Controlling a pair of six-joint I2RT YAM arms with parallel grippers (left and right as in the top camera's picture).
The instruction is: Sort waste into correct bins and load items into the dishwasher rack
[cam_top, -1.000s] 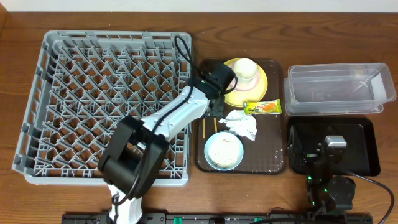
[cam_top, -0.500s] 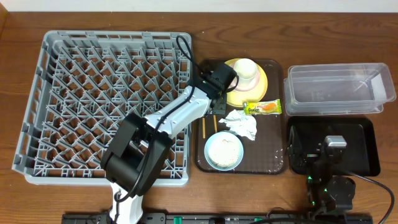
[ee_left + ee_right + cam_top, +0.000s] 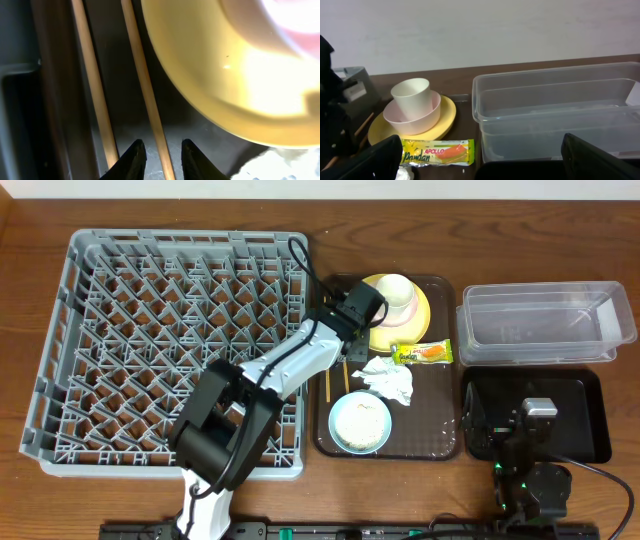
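Note:
Two wooden chopsticks (image 3: 95,100) lie side by side on the brown tray, left of the yellow plate (image 3: 210,75). My left gripper (image 3: 160,145) is low over them, open a little, its tips either side of the right-hand chopstick (image 3: 142,75) with a small gap each side. From overhead, the left gripper (image 3: 345,358) sits between the grey rack (image 3: 170,340) and the plate (image 3: 425,315). A white cup (image 3: 411,92) stands in a pale bowl on the plate. The wrapper (image 3: 437,152), tissue (image 3: 390,378) and blue bowl of rice (image 3: 360,422) lie nearby. My right gripper (image 3: 481,142) is wide open and empty.
The brown serving tray (image 3: 440,445) holds all the dishes and waste. At the right are the clear tub (image 3: 545,320) and, below it, the black tray (image 3: 585,420), over which the right arm rests. The rack fills the left half of the table.
The left wrist has shifted slightly to the right over the tray's left side. The right arm has not moved.

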